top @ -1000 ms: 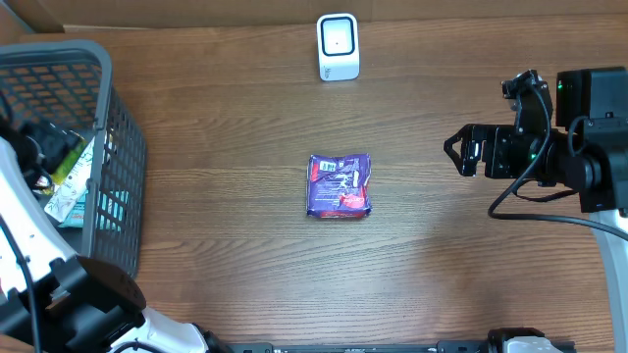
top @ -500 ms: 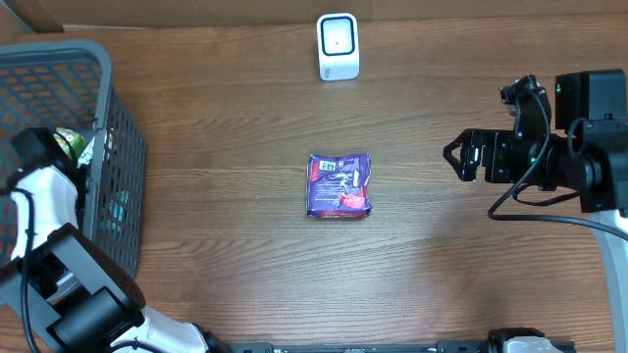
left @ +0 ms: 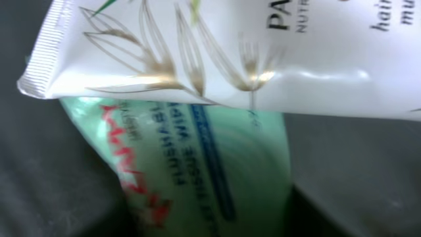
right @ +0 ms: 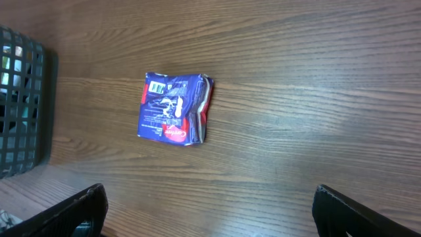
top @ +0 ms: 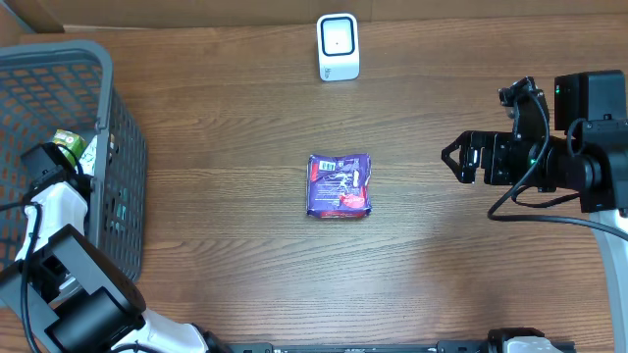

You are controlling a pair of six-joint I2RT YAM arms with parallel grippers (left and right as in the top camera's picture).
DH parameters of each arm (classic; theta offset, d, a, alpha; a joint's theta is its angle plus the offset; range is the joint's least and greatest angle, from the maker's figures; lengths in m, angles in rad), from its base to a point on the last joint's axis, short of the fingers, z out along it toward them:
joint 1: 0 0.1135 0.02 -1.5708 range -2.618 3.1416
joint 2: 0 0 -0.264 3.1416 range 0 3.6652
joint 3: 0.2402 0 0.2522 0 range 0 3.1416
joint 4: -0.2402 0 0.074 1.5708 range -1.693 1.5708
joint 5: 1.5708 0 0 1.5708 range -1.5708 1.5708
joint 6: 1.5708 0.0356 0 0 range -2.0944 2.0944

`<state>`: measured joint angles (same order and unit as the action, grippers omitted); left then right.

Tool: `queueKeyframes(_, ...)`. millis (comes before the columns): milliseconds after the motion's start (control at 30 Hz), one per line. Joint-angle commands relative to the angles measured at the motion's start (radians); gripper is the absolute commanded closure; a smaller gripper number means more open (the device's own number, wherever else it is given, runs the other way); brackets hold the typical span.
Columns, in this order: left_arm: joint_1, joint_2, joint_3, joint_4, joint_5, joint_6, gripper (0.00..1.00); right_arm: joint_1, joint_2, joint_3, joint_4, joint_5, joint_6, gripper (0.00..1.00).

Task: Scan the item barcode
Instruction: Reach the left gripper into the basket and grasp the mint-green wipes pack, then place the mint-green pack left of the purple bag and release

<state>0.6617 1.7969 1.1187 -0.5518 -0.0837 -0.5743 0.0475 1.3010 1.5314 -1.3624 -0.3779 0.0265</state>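
Note:
A purple snack packet (top: 340,184) lies flat mid-table, printed side up, also in the right wrist view (right: 172,108). The white barcode scanner (top: 338,46) stands at the far edge. My left gripper (top: 47,163) is down inside the grey wire basket (top: 123,167). Its wrist view is filled by a white tube (left: 230,52) lying over a green wipes pack (left: 210,164), and its fingers show as dark blurs at the bottom edge. My right gripper (top: 451,155) hovers open at the right, well clear of the packet, with nothing between its fingers (right: 209,194).
The basket takes up the left edge of the table and holds several packaged items. Bare wood lies between the packet, the scanner and the right arm. A cardboard wall runs along the far edge.
My left arm has reached down into the basket, close against the tube and the wipes pack. The right arm and the purple packet have stayed where they were.

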Motion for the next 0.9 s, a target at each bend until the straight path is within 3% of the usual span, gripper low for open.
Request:
queueKeyframes(0, -0.014, 0.014, -0.042, -0.008, 0.021, 0.013, 0.9, 0.004, -0.003, 0.021, 0.002, -0.01, 0.004, 0.0)
queueKeyframes(33, -0.014, 0.014, -0.042, -0.01, 0.021, 0.014, 0.96, 0.004, -0.003, 0.021, 0.002, -0.01, 0.004, 0.0)
queueKeyframes(267, -0.014, -0.011, 0.123, -0.19, 0.032, 0.065, 0.96, 0.004, -0.003, 0.021, 0.003, -0.009, 0.004, 0.0)
queueKeyframes(567, -0.016, -0.087, 0.699, -0.638, 0.048, 0.225, 0.96, 0.004, -0.003, 0.021, 0.016, -0.01, 0.004, 0.0)
queueKeyframes(733, -0.046, -0.153, 0.911, -0.738, 0.267, 0.421, 0.96, 0.004, -0.003, 0.021, 0.025, -0.019, 0.004, 0.0)
queueKeyframes(867, -0.158, -0.238, 0.938, -0.739, 0.403, 0.537, 0.96, 0.004, -0.003, 0.021, 0.037, -0.036, 0.004, 0.0)
